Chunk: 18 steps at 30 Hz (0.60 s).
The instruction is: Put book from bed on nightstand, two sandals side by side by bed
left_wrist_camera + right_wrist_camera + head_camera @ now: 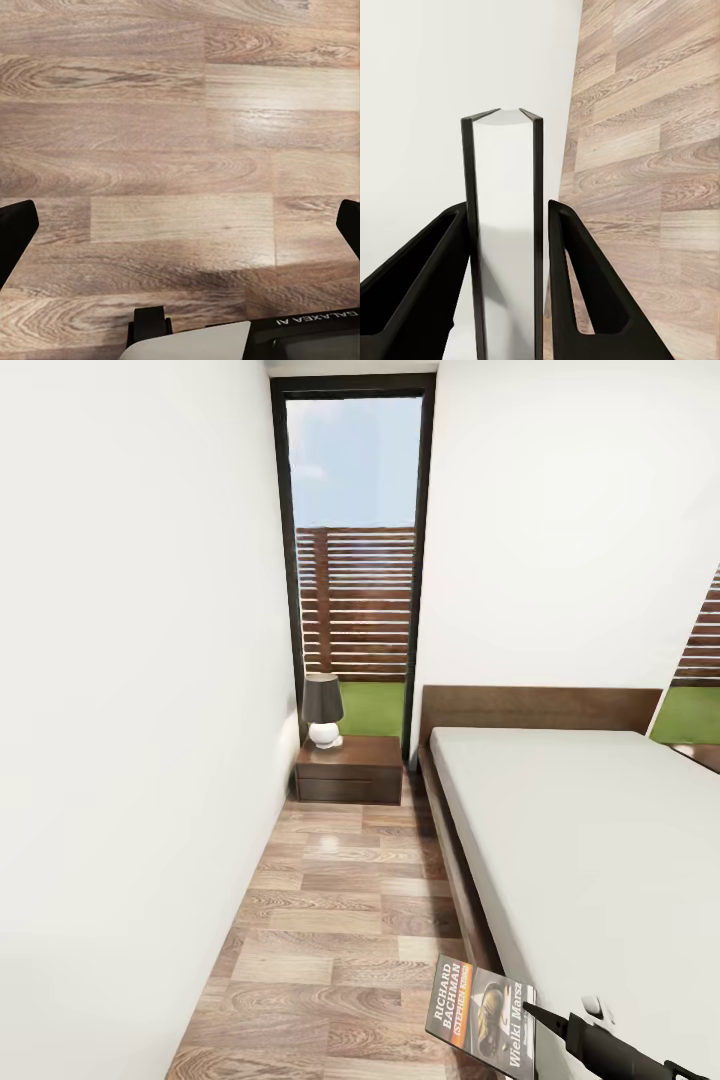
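My right gripper (530, 1012) is shut on the book (482, 1015), a dark paperback with an orange band, and holds it over the floor just off the bed's near left edge. In the right wrist view the book's white page edge (504, 232) stands upright between the two black fingers (427, 270). The bed (590, 830) has a pale mattress and a dark wooden frame and runs along the right. A dark nightstand (350, 768) stands at the far end of the aisle, left of the headboard (540, 708). My left gripper (180, 225) hangs open over bare floor. The sandals are out of view.
A black-shaded lamp (322, 710) with a white base sits on the nightstand's left part. A white wall (130, 710) closes the aisle's left side. A tall dark-framed window (355, 560) rises behind the nightstand. Wood-plank floor (330, 920) runs between wall and bed.
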Available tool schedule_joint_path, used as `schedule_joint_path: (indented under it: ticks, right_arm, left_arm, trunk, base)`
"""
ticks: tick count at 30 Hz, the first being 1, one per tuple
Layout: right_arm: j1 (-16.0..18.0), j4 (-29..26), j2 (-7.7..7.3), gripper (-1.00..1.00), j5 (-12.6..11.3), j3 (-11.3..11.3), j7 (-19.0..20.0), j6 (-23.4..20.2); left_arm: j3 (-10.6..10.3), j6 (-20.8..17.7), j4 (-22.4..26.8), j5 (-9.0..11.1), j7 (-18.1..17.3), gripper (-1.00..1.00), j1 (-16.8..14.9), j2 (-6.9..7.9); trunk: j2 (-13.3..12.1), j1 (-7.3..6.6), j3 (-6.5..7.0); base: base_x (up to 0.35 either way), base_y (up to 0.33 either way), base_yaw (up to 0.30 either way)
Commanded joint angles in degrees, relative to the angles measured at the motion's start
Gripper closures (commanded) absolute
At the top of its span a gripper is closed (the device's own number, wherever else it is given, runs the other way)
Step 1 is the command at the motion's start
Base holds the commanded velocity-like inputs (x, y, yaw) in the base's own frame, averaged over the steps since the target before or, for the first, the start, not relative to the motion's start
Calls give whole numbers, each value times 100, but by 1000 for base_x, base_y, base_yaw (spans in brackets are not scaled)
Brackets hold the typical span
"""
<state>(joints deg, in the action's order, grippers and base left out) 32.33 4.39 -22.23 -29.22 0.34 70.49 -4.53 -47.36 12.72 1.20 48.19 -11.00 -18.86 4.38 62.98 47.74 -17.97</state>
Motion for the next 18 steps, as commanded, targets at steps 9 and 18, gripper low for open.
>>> schedule_joint_path:
  ticks: [9, 18]
  right_arm:
    - [10, 18, -1, 100, -31, 0, 31, -48]
    - [11, 18, -1, 100, -31, 1, 30, -48]
  left_arm:
    - [-46, 12, -5, 59, -25, -100, -3, 1]
    - [-46, 12, 0, 60, -25, -100, -3, 1]
  trunk:
    - [5, 0, -24]
    - [5, 0, -101]
  base:
    - [0, 0, 0]
    - [0, 0, 0]
